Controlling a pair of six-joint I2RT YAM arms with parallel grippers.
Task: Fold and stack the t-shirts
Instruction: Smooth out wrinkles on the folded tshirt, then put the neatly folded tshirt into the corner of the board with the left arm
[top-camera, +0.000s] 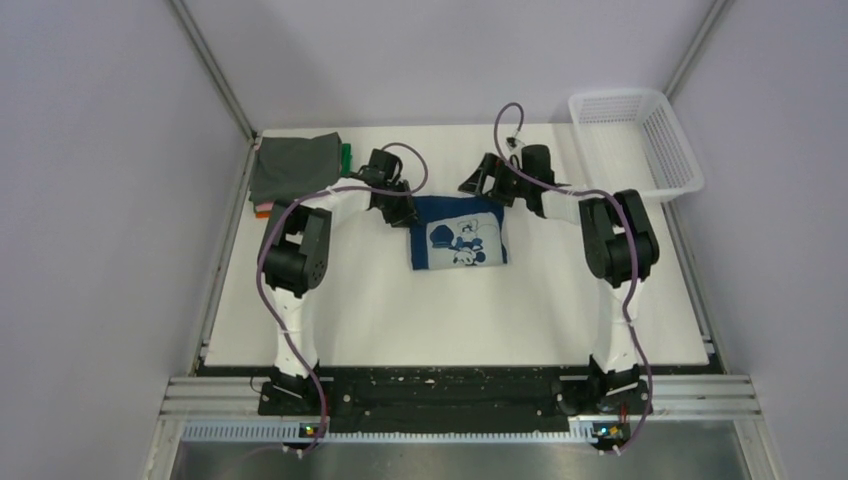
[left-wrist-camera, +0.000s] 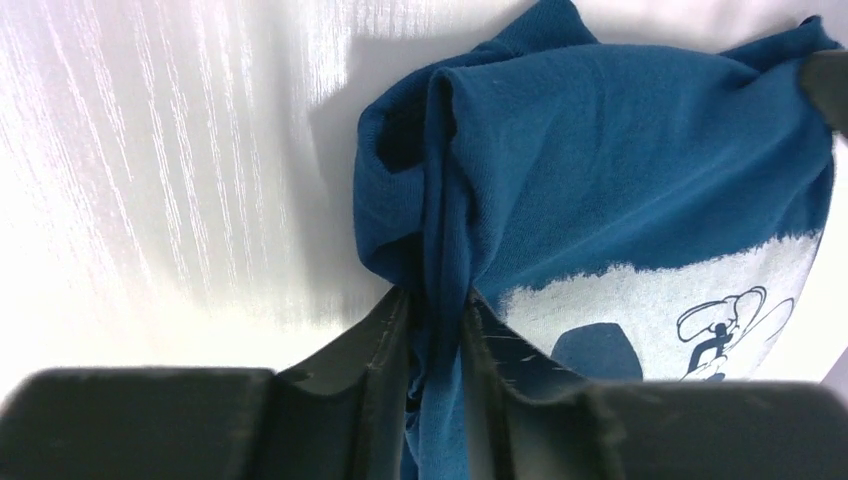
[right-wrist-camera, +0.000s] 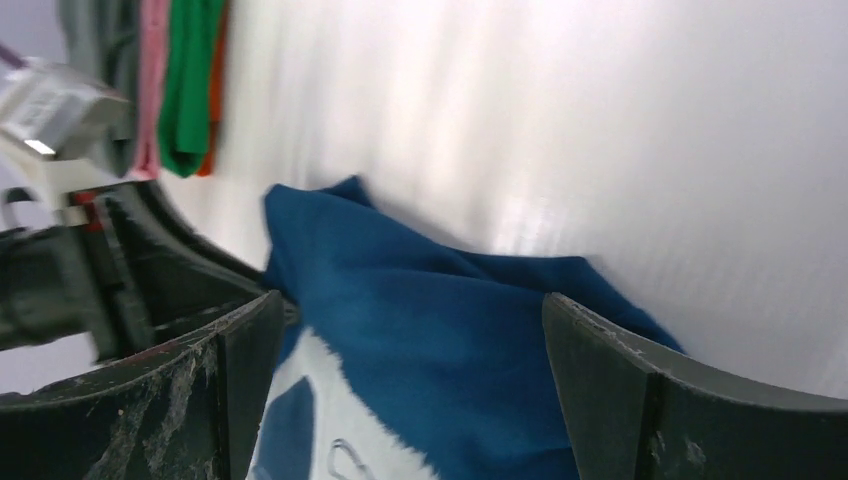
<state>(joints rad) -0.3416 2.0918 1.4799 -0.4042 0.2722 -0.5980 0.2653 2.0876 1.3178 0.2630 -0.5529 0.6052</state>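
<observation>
The left gripper, nearly closed, pinches a fold of the navy blue cloth t-shirt. The right gripper gapes wide, empty.

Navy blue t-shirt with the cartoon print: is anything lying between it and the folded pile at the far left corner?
No loose object shows on the white table between the navy blue t-shirt and the grey-topped folded pile. Only the left arm crosses that gap, the left gripper pinching the shirt's edge.

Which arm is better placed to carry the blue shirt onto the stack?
Probably left: the left gripper is pinched on a fold of the blue shirt, and the stack lies on its side. The right gripper is open, only straddling the shirt.
</observation>
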